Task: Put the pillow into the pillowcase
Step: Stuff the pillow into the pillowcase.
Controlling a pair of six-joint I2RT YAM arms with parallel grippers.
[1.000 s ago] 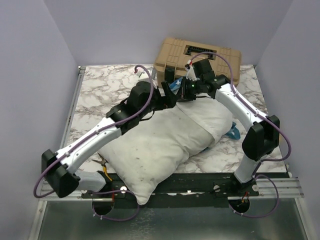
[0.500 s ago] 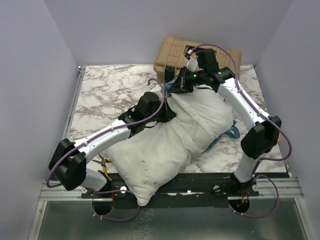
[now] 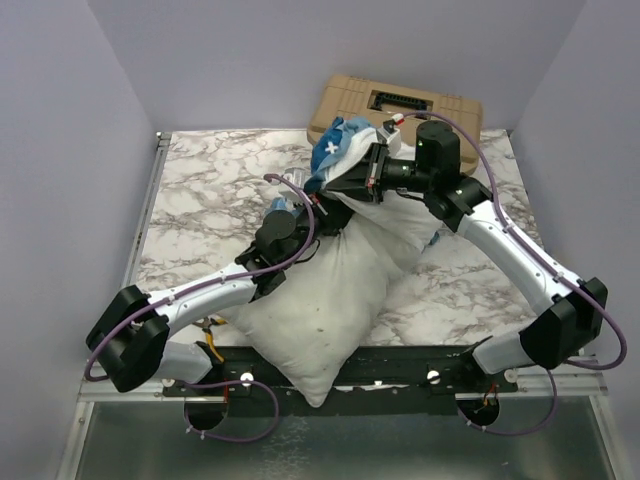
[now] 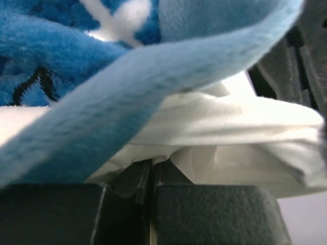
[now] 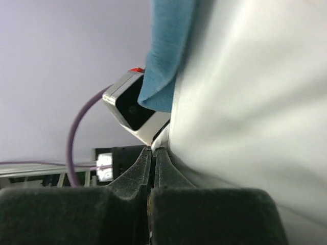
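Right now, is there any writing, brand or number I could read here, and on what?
None can be read.
The white cross on the pillowcase is a pattern, not a letter.
The tan box shows no legible label.
The white tag in the right wrist view is too blurred.

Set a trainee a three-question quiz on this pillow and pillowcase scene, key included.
1. True or false: the pillow is fully inside the pillowcase.
2. What stands at the far edge of the table? A) a tan hard case B) a red bucket C) a glass bowl
3. In its wrist view, how do the jaws of the right tool stand?

Key:
1. False. Most of the pillow lies bare on the table.
2. A.
3. Shut, pinching the pillow's white fabric beside the blue pillowcase.
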